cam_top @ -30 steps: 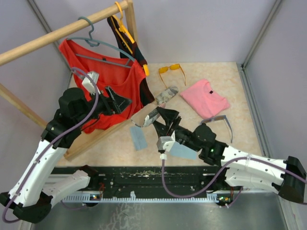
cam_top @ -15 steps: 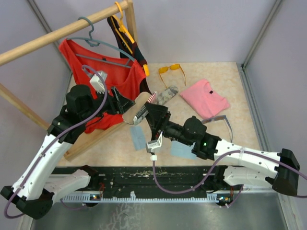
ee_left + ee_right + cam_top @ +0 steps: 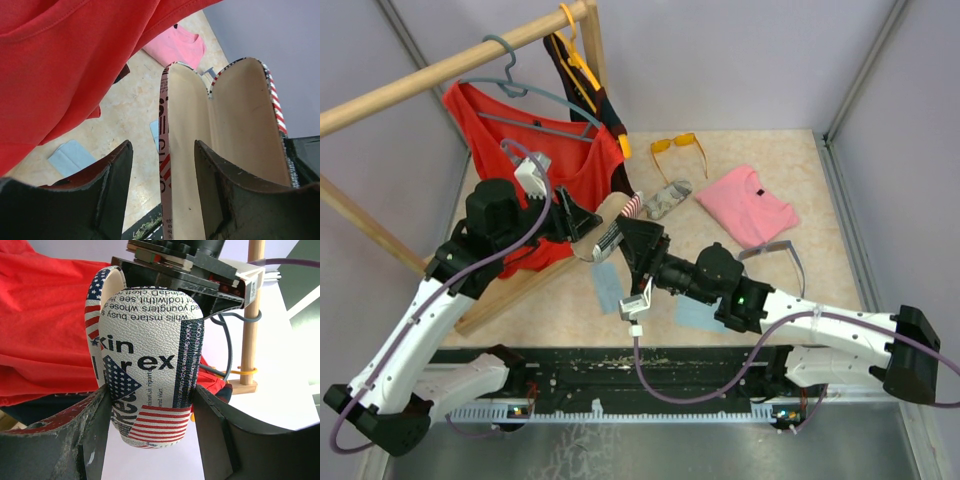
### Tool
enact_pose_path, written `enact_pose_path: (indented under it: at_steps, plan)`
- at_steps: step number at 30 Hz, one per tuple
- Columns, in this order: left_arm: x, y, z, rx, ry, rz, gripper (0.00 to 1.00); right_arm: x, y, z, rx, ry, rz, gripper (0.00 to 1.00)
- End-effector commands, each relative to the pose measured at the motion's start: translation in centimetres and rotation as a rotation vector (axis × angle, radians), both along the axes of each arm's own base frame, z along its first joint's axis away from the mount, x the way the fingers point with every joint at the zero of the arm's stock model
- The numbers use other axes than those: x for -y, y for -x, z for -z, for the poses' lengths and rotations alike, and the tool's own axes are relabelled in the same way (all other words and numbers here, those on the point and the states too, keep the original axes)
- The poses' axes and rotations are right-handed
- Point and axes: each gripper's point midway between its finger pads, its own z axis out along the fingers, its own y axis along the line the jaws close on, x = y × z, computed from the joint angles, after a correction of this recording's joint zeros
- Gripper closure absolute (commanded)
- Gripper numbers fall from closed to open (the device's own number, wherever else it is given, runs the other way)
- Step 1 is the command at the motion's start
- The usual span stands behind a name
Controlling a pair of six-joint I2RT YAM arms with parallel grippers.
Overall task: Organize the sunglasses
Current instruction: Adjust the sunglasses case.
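- Top view: an open, flag-printed glasses case [image 3: 610, 215] is held clear of the table between the two arms, in front of the red shirt [image 3: 545, 170] hung on the wooden rack [image 3: 420, 85].
- The right gripper [image 3: 628, 235] is set at the case's near side, and the left gripper [image 3: 585, 222] at its left side.
- The orange sunglasses [image 3: 678, 148] are laid at the back of the table, beyond a second case [image 3: 667, 200] and near the pink shirt [image 3: 747, 205].
- The greyish-lilac sunglasses [image 3: 770, 247] are laid just in front of the pink shirt, close beside the right arm.
- A light-blue cloth [image 3: 609, 288] is seen flat on the table below the held case.
- Left wrist view: the case's cream lining is shown. The left gripper's jaws are apart around one shell. One finger [image 3: 117, 180] is outside, with a strip of table visible between it and the shell's wall, and the other is inside the open case.
- Right wrist view: the printed outside of the case is clamped between the right gripper's fingers [image 3: 95, 435], which are pressed against its two sides.
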Motion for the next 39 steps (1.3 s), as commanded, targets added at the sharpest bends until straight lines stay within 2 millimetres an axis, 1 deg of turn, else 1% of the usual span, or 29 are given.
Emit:
enact_pose_path:
  at_steps: [1, 4, 6, 8, 11, 15, 17, 18, 20, 22, 24, 27, 30, 33, 36, 37, 39]
  plan:
    - [0.2, 0.3, 0.0, 0.022, -0.001, 0.023, 0.42, 0.7, 0.9, -6.9, 0.091, -0.179, -0.007, 1.0]
    - [0.2, 0.3, 0.2, 0.015, -0.002, 0.022, 0.43, 0.7, 1.0, -7.1, 0.092, -0.189, -0.012, 1.0]
    - [0.2, 0.3, 0.3, 0.014, 0.001, 0.026, 0.48, 0.6, 1.0, -6.9, 0.088, -0.184, -0.013, 1.0]
    - [0.3, 0.4, 0.2, 0.016, 0.005, 0.027, 0.57, 0.5, 0.9, -6.8, 0.087, -0.181, -0.009, 1.0]
    - [0.2, 0.3, 0.0, 0.025, 0.01, 0.024, 0.66, 0.4, 0.9, -6.5, 0.081, -0.169, -0.01, 1.0]
    - [0.2, 0.4, -0.5, 0.036, 0.019, 0.023, 0.85, 0.1, 0.7, -5.8, 0.069, -0.141, -0.006, 1.0]
    - [0.1, 0.4, -0.6, 0.039, 0.02, 0.017, 0.93, -0.1, 0.6, -5.4, 0.057, -0.124, -0.005, 0.9]
    - [0.1, 0.3, -0.6, 0.04, 0.019, 0.015, 0.97, -0.1, 0.6, -5.3, 0.052, -0.119, -0.007, 0.8]
    - [0.0, 0.3, -0.7, 0.042, 0.018, 0.01, 1.0, -0.3, 0.5, -4.8, 0.033, -0.103, -0.011, 0.48]
    - [-0.1, 0.2, -0.7, 0.044, 0.015, 0.002, 1.0, -0.4, 0.6, -4.4, 0.011, -0.091, -0.018, 0.3]
    - [-0.2, 0.1, -0.8, 0.049, 0.013, -0.004, 1.0, -0.5, 0.5, -3.8, -0.009, -0.075, -0.02, 0.16]
    - [-0.3, -0.2, -1.0, 0.058, 0.005, -0.012, 1.0, -0.5, 0.7, -3.1, -0.037, -0.061, -0.032, 0.08]
    - [-0.5, -0.5, -1.2, 0.075, -0.014, -0.023, 1.0, -0.3, 0.9, -2.3, -0.06, -0.035, -0.038, 0.06]
    - [-1.1, -1.3, -1.3, 0.114, -0.055, -0.054, 1.0, 0.4, 1.4, -2.1, -0.1, -0.049, -0.051, 0.05]
    - [-1.6, -1.9, -1.4, 0.167, -0.1, -0.065, 1.0, 1.6, 2.6, -2.8, -0.181, -0.158, -0.095, 0.05]
    - [-1.6, -2.0, -1.4, 0.189, -0.11, -0.057, 1.0, 2.3, 2.9, -3.3, -0.234, -0.227, -0.106, 0.05]
    - [-1.4, -2.0, -1.4, 0.227, -0.128, -0.035, 1.0, 4.2, 2.8, -3.8, -0.409, -0.379, -0.094, 0.06]
